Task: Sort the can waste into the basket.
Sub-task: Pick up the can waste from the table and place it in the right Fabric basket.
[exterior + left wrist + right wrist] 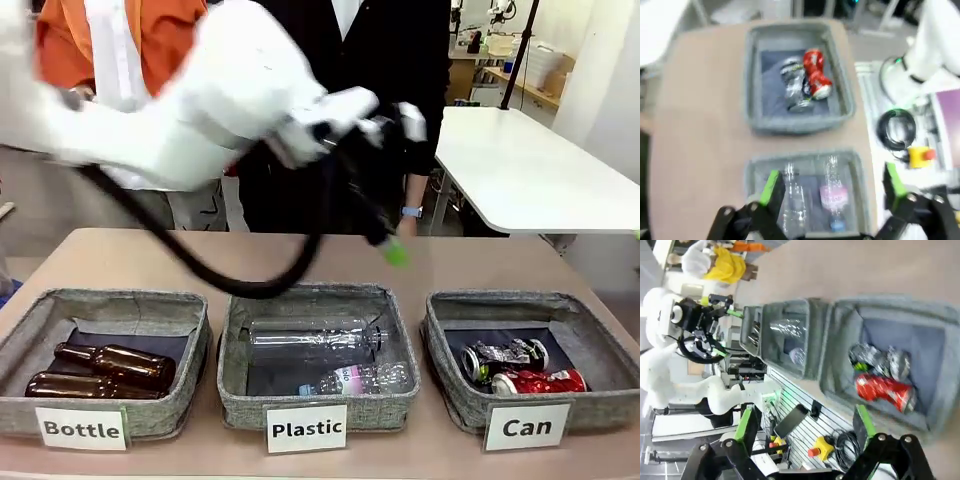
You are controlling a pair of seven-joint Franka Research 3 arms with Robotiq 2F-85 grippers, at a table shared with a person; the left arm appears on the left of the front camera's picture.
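The left arm (190, 110), nearest the front camera, is seen blurred above the tabletop (420, 265), its left pincer (832, 192) spread wide and empty over the Plastic basket (318, 400). The right pincer (805, 427) is likewise released, holding nothing. Both cans lie inside the Can basket (455, 395): the red can (540, 381) touching, it seems, the crushed can (503, 356). The sorting is judged complete; nothing appears left loose.

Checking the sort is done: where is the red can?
In the front view the red can lies in the "Can" basket at the right, just in front of the crushed black and silver can.
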